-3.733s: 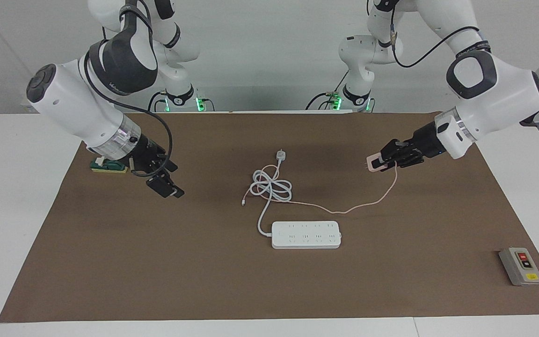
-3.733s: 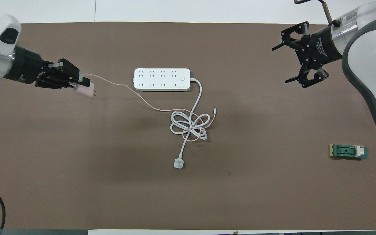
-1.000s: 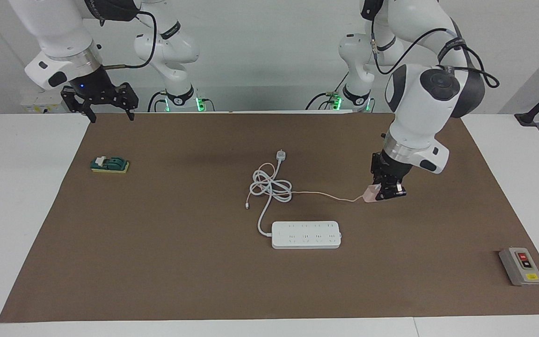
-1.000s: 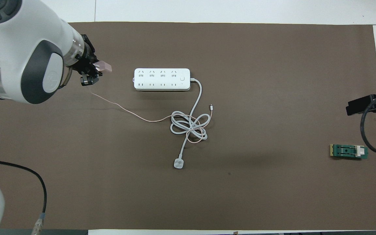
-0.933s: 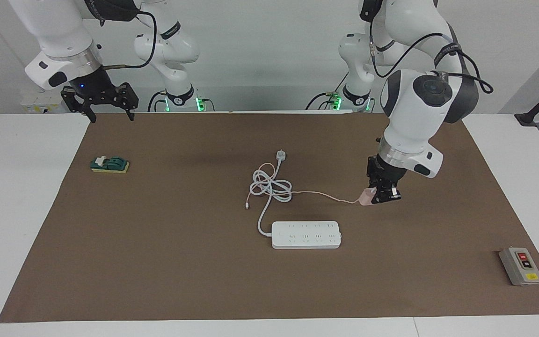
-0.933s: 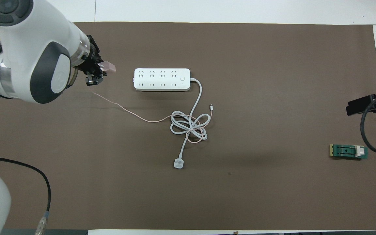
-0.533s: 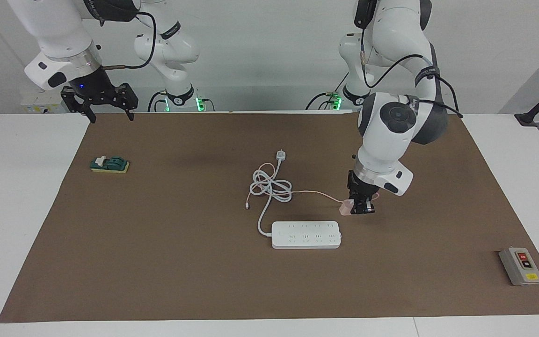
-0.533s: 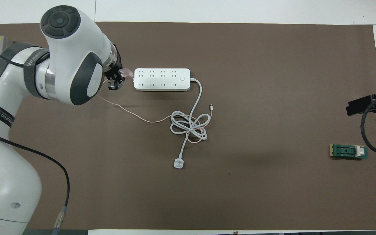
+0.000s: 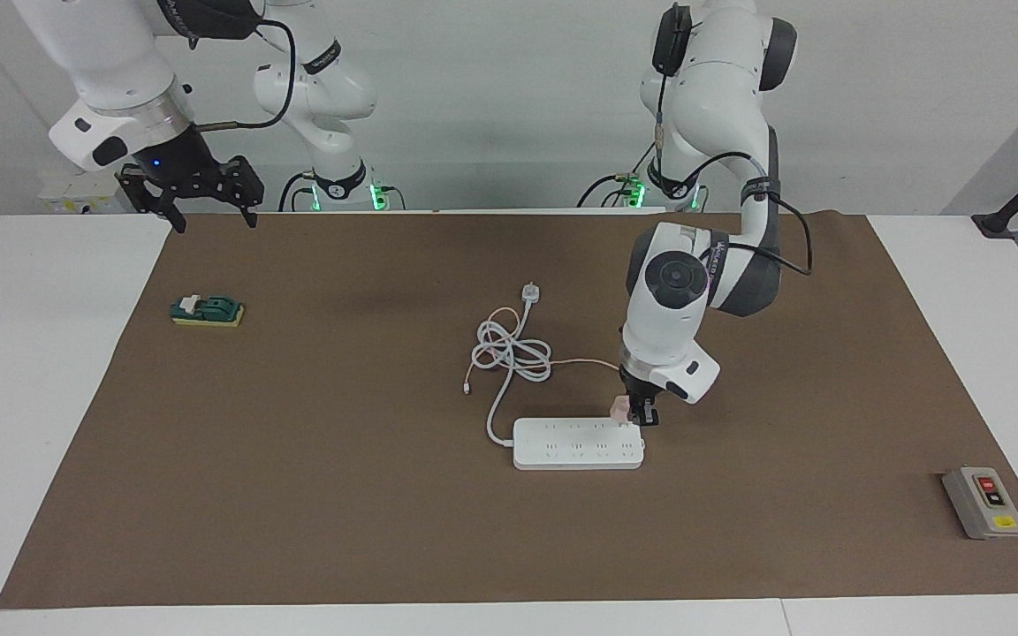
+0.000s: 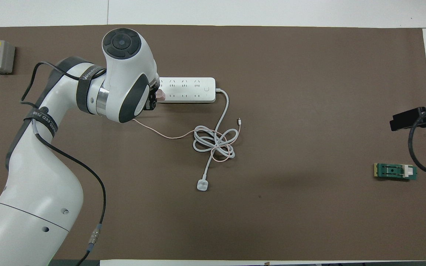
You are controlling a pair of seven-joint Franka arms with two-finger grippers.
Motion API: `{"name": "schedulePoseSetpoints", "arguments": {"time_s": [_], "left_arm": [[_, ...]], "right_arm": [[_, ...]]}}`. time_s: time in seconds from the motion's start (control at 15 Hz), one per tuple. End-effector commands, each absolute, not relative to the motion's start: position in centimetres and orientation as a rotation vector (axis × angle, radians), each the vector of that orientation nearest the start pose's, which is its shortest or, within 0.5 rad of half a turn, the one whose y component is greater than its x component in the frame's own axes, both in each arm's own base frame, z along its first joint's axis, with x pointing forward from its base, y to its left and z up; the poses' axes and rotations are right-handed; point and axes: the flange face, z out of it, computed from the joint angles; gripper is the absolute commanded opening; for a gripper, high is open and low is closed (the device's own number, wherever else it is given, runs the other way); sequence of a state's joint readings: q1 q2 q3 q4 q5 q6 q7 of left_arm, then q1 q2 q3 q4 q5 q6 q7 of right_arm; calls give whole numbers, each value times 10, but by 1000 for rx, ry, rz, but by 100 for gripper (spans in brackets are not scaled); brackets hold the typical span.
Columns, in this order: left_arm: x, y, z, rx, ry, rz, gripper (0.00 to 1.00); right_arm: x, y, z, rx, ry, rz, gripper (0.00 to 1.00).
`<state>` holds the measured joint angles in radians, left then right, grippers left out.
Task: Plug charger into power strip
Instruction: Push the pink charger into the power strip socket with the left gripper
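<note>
Brown mat [image 9: 297,495] over a white table [image 9: 23,371], plain white wall up by my bases. On the mat: grey button box [image 9: 983,502] at my left arm's end and farther from me than the strip, green block [image 9: 207,310] at my right arm's end, nearer me. White plug [image 9: 530,292] with its coiled white cord [image 9: 509,358] sits mid-mat, nearer me than the power strip [image 9: 578,443]. My left gripper [image 9: 640,413] points straight down over the strip's end toward my left arm's side, fingers clamped on the charger [image 9: 619,407]. The pink cube hangs just beside the fingers at the strip's nearer edge; prongs can't be made out, so I can't tell if it touches the sockets. In the overhead view my own wrist covers most of the gripper and that end of the strip; only a sliver of the charger shows. Its pink cable [image 9: 575,362] runs back into the cord coil. My right gripper [image 9: 195,199] waits in the air over the middle of the mat's right edge, fingers spread wide, holding nothing; in the overhead view only a dark bit of it shows at the frame edge.
</note>
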<state>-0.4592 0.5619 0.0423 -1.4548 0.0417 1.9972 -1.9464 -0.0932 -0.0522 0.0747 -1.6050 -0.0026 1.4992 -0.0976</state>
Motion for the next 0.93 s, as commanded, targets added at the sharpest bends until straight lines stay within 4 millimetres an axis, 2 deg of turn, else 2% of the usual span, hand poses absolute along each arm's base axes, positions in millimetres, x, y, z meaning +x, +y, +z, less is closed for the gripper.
{"name": "schedulePoseSetpoints", "arguments": {"time_s": [0.0, 0.4, 0.67, 0.87], "left_arm": [[648, -287, 354, -2258, -2126, -128, 0], [655, -282, 356, -2269, -2123, -131, 0], [654, -287, 345, -2265, -2110, -123, 0], [659, -290, 351, -2272, -2127, -136, 0]], "right_arm": [[528, -11, 629, -3120, -118, 66, 100], [528, -11, 629, -3120, -118, 66, 100], [528, -11, 629, -3120, -120, 63, 100], [528, -11, 629, -3120, -125, 63, 100]]}}
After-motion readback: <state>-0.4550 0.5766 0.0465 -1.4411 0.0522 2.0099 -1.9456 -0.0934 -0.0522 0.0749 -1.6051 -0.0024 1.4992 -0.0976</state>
